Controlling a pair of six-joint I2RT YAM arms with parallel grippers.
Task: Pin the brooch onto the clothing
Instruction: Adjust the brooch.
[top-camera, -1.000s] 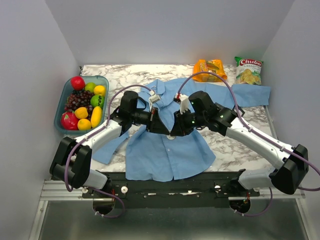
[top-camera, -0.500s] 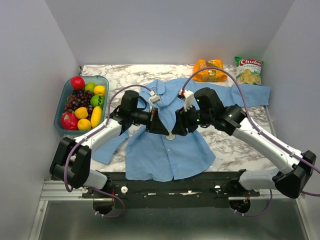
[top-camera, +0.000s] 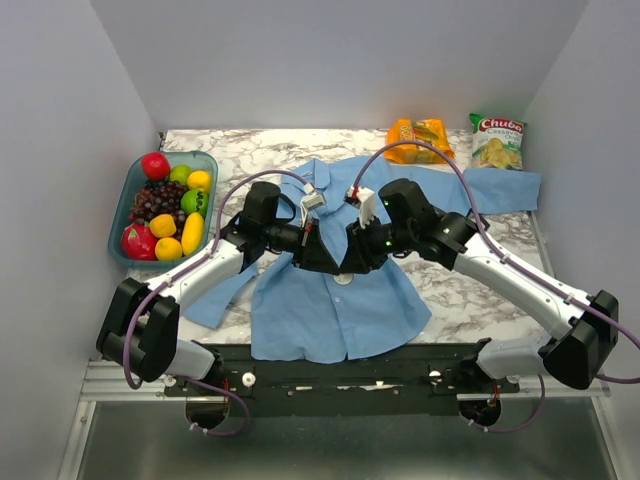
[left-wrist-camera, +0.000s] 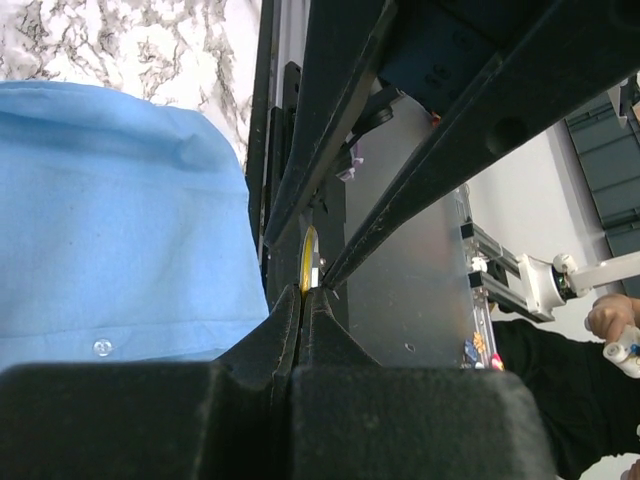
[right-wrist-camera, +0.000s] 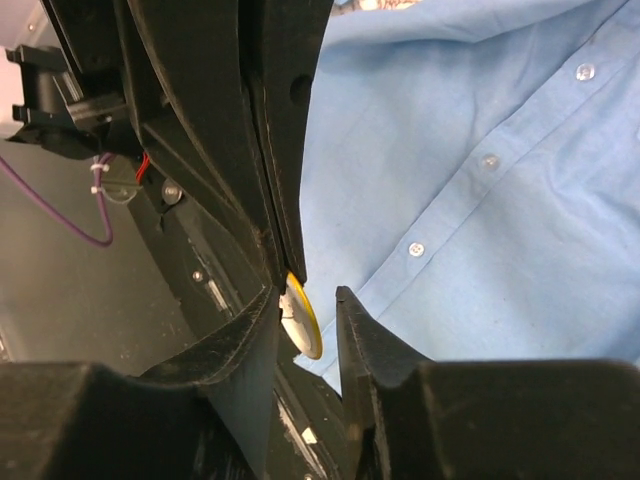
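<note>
The clothing, a light blue collared shirt (top-camera: 330, 310), lies flat on the marble table with its button row showing (right-wrist-camera: 480, 200). Both grippers meet over its chest. My left gripper (top-camera: 322, 256) is shut, and the brooch (left-wrist-camera: 307, 258) shows edge-on as a thin yellow sliver pinched at its tips (left-wrist-camera: 303, 295). In the right wrist view the brooch (right-wrist-camera: 303, 318) is a small pale disc with a yellow rim. My right gripper (right-wrist-camera: 307, 292) straddles it with jaws apart; a gap stays between the disc and the right-hand finger (right-wrist-camera: 350, 320).
A teal tray of fruit (top-camera: 125, 200) sits at the table's left edge. An orange snack bag (top-camera: 420, 138) and a green chips bag (top-camera: 497, 140) lie at the back right. The shirt's right sleeve (top-camera: 505, 188) stretches towards them. The black mounting rail (top-camera: 340, 360) runs along the near edge.
The right arm drew back to the right half a second ago and has come back in against the left gripper. The left arm has stayed still, holding the brooch.
</note>
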